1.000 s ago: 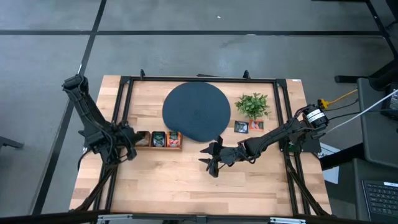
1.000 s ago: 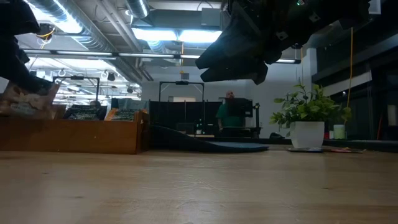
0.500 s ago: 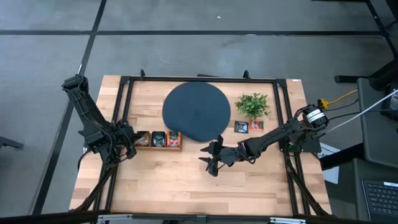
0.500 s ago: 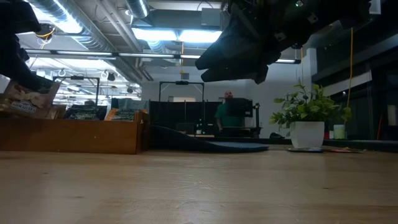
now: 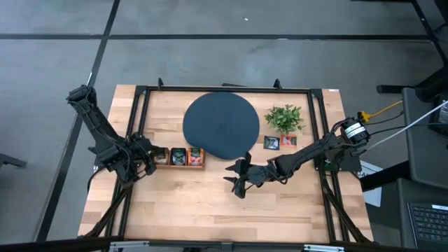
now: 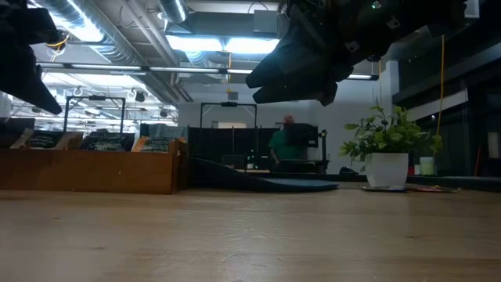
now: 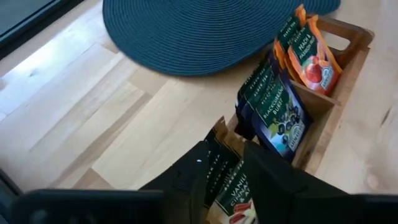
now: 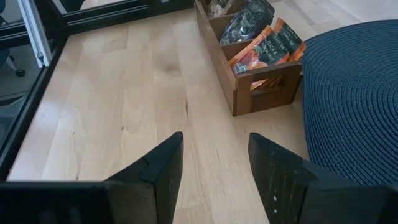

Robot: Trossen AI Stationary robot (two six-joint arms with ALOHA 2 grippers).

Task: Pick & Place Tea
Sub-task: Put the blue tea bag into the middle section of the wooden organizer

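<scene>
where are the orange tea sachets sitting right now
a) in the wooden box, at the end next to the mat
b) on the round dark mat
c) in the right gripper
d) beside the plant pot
a: the orange sachets stand in the wooden box, in its compartment nearest the mat.

Pale tea sachets (image 7: 231, 198) stand upright between the left fingers (image 7: 273, 180); just beyond them dark green-black sachets (image 7: 273, 111) and then orange ones (image 7: 314, 59) stand on edge, leaning loosely in separate compartments.

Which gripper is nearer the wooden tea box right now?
Left. The left gripper hangs right over the wooden tea box's left end compartment, while the right gripper hovers off beyond the box's other end, near the round mat.
</scene>
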